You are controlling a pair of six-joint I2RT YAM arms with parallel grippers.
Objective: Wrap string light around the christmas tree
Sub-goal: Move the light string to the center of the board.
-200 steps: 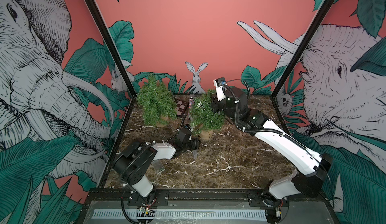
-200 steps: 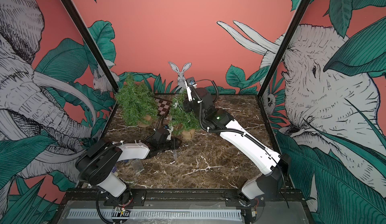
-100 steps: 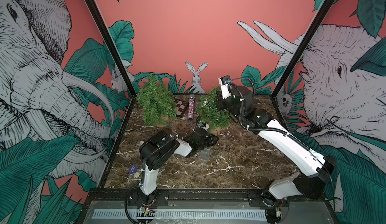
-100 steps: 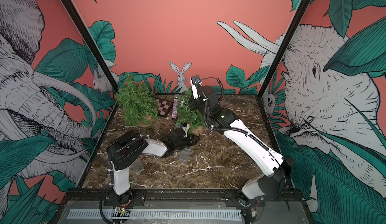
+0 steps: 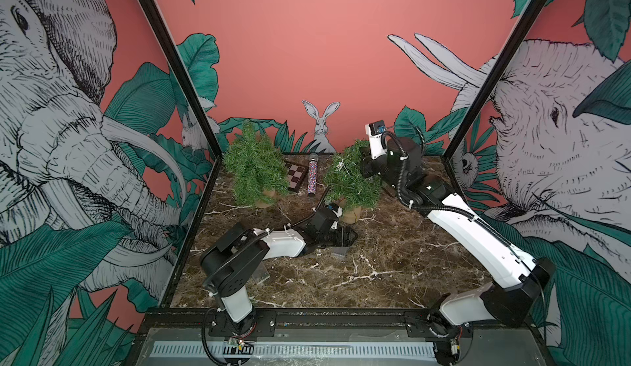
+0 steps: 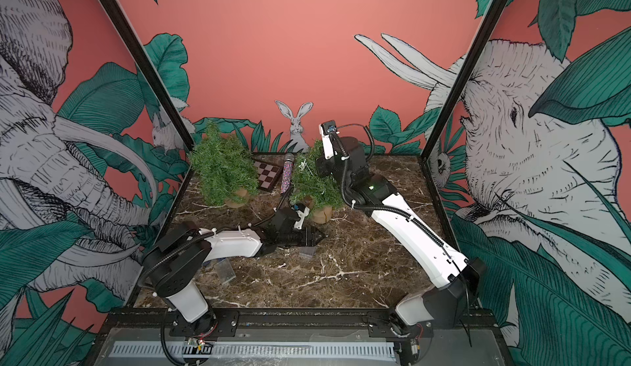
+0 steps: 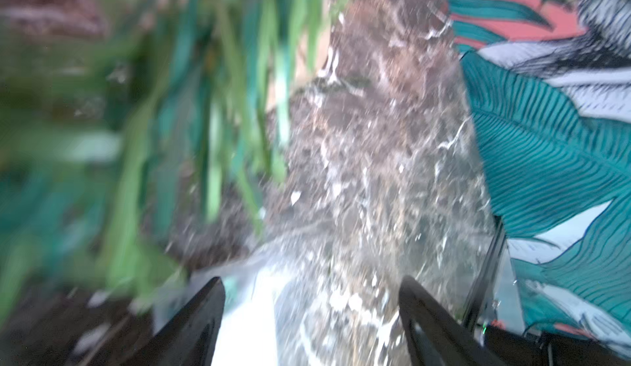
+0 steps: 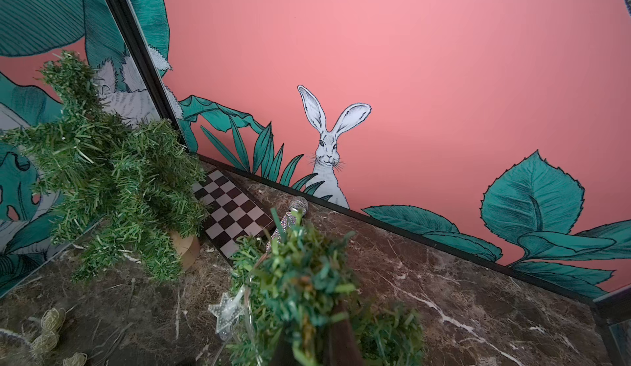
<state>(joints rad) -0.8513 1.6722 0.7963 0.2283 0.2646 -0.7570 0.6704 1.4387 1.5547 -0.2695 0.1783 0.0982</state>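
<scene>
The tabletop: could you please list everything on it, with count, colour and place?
corner tree: one, green, back left corner.
middle tree: one, green, wooden base, back centre.
string light: one, clear wire with white star, on the middle tree.
woven balls: a few, pale straw, on the marble.
checkerboard: one, brown and white, between the trees.
microphone: one, glittery, silver head, beside the checkerboard.
clear plastic pieces: two, transparent, in front of the trees.
table: one, brown marble.
left gripper: one, black, open, low by the middle tree's base.
right gripper: one, black, shut, at the middle tree's top.
</scene>
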